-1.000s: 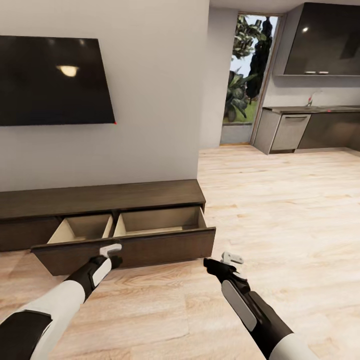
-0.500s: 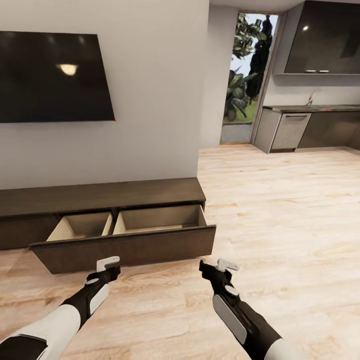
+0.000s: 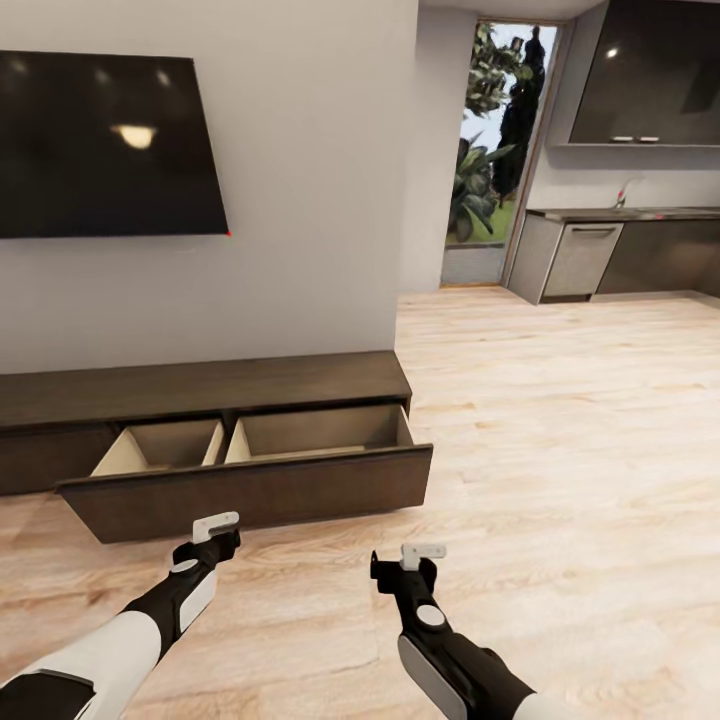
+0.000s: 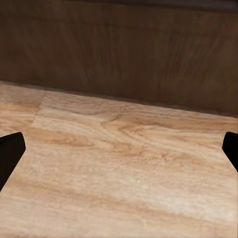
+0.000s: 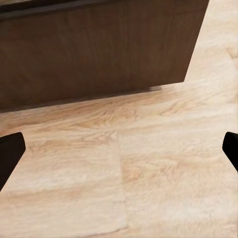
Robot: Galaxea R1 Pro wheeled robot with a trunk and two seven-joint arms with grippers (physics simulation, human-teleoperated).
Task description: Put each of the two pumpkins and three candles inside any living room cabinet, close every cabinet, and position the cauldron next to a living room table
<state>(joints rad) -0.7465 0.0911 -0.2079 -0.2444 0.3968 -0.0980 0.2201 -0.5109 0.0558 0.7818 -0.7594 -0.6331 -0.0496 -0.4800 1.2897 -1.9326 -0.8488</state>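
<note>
Cabinet (image 3: 200, 390) — long, low, dark-brown wooden TV unit on the pale plank floor (image 3: 560, 440) below the wall-mounted television (image 3: 105, 145). Wide drawer (image 3: 250, 485) pulled out; two pale-wood compartments, both bare. Likely rigid, heavy, sliding on runners; the smooth handle-less front is best pushed flat or hooked at its top edge. Left gripper (image 3: 217, 524) — just before the front, fingers apart, holding nothing. Right gripper (image 3: 422, 552): likewise spread, empty.

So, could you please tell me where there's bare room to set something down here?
Both pale compartments of the open drawer look bare, split by a slanted divider. The cabinet top is bare as well. The floor right of the drawer is open; nothing looks crowded.
</note>
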